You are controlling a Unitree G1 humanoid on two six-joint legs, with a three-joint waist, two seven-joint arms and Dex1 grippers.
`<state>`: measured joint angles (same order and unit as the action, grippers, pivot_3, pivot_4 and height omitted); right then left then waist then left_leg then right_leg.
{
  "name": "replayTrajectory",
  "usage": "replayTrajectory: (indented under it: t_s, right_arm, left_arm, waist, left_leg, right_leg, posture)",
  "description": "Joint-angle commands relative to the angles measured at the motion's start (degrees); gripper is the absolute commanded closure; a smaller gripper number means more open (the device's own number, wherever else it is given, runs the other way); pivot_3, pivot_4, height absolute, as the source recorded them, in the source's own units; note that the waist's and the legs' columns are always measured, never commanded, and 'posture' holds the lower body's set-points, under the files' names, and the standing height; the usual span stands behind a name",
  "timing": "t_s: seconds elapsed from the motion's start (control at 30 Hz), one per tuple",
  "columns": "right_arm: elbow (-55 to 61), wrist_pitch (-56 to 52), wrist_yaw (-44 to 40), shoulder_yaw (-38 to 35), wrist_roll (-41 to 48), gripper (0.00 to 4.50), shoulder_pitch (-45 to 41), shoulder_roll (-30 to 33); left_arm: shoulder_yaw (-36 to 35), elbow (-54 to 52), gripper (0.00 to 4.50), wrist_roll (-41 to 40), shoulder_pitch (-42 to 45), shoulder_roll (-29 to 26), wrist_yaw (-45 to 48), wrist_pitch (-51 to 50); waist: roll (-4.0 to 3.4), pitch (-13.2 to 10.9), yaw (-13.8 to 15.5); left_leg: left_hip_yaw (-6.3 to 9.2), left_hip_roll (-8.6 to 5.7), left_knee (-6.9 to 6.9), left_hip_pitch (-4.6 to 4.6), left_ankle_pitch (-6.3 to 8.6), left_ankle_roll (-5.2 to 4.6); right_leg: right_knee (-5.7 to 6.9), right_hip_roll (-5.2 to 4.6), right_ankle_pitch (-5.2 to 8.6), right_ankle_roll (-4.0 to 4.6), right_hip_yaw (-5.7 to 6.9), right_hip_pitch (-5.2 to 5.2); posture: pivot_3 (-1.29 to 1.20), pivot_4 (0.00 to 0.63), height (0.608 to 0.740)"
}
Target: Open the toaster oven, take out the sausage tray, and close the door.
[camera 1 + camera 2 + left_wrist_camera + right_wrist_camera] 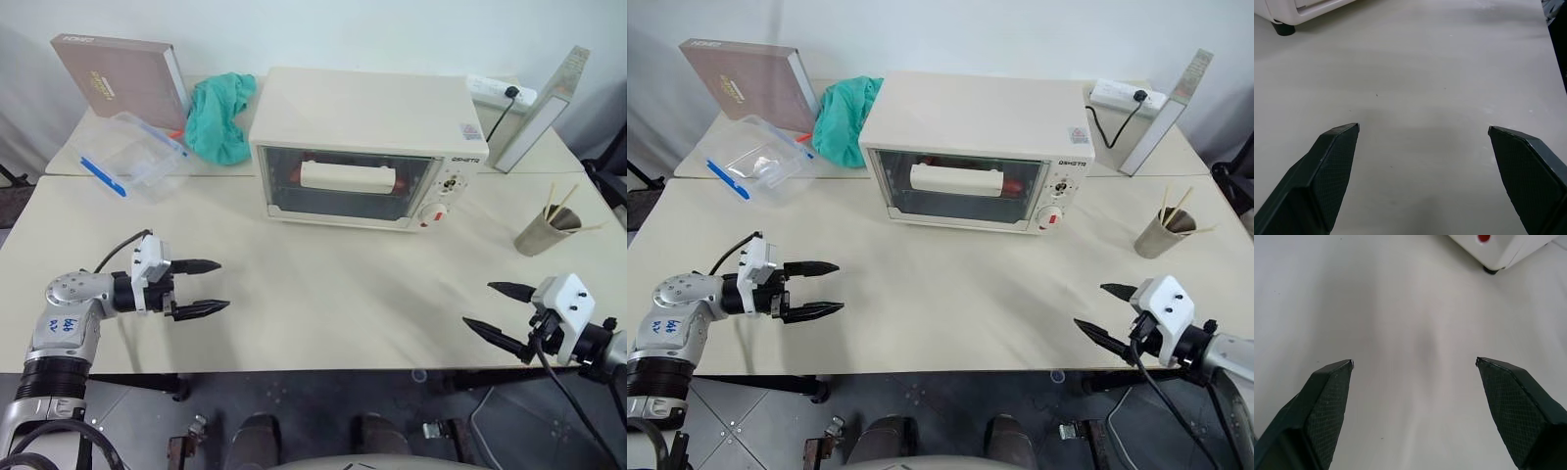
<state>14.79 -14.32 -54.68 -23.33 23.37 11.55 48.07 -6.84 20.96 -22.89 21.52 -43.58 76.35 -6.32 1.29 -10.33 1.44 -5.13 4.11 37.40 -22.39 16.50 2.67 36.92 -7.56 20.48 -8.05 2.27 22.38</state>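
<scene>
Ahead of both pincers, well apart from either, the oven (364,147) sits on the table (323,304) with its door (348,184) shut and the bar handle (348,177) across the glass. Behind that glass something red shows to each side of the handle, probably the sausages; the tray itself cannot be made out, so it is judged to be inside.

The left pincer (202,287) hangs low over the table's near left part, fingers spread wide and holding nothing, pointing across toward the middle. The right pincer (500,312) hangs by the near right edge, likewise spread and empty, with the oven's knob side up ahead of it and a cup (545,233) of sticks beyond it. A plastic box (130,154), green cloth (221,116) and book (120,76) lie far beyond the left pincer.

Nothing of the task looks done yet: opening the door, pulling out the tray and closing up all remain.
</scene>
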Motion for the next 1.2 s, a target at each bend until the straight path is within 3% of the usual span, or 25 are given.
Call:
replayTrajectory:
  t_s: [0.03,0.2,0.4,0.6,0.83,1.2]
  right_arm:
    - [1.8,-0.9,-0.2,-2.2,1.1,0.30,0.1,0.9]
    - [5.9,-5.7,1.6,-1.1,2.9,0.30,-1.9,0.8]
    - [16.0,-20.2,9.6,2.0,10.7,0.30,-8.5,-1.1]
    - [17.7,-27.9,18.3,11.9,15.9,0.30,-25.8,-8.8]
    - [7.8,-24.6,16.3,20.2,10.9,0.30,-37.7,-11.9]
    - [-4.8,-15.0,11.0,23.7,4.2,0.30,-47.6,-14.9]
  left_arm:
    - [-1.9,-0.5,0.00,-2.0,1.1,0.0,1.0,0.3]
    - [-2.0,-2.0,0.00,-1.7,2.1,1.2,-3.0,-1.9]
    - [-3.8,-6.3,0.00,-5.7,3.3,3.2,-3.8,-5.2]
    - [-4.2,-9.0,0.00,-7.9,4.3,7.1,-5.4,-5.5]
    - [-4.4,-10.5,0.00,-8.7,3.8,8.2,-5.3,-6.5]
    - [-6.3,-12.2,0.00,-9.4,2.8,7.9,-7.3,-7.5]
  waist:
    - [0.00,0.0,0.0]
    - [0.00,0.0,-0.1]
    - [0.00,0.0,-0.1]
    - [0.00,0.0,-0.3]
    - [0.00,0.0,-0.2]
    - [0.00,0.0,-1.1]
  left_leg:
    - [0.00,0.00,0.01,0.00,0.01,-0.01]
    - [0.00,0.00,0.04,0.00,0.01,-0.02]
    - [0.01,0.03,0.06,-0.02,0.02,-0.02]
    - [0.02,0.04,0.08,-0.04,0.04,-0.02]
    - [-0.01,0.04,0.18,-0.16,0.11,-0.11]
    - [0.00,0.05,0.49,-0.42,0.24,-0.26]
  right_leg:
    - [0.00,0.00,0.00,0.00,0.00,0.00]
    - [0.04,0.00,0.00,0.00,0.00,0.00]
    - [0.18,0.01,0.00,-0.01,0.00,0.02]
    - [0.18,0.01,0.00,0.00,0.00,0.04]
    - [0.23,0.01,-0.02,-0.04,0.01,0.07]
    - [0.23,0.01,-0.08,-0.13,0.04,0.18]
  posture:
    - [0.00,0.150,0.740]
    - [0.00,0.150,0.740]
    - [0.00,0.150,0.740]
    - [0.00,0.150,0.740]
    - [0.00,0.150,0.740]
    - [0.00,0.150,0.740]
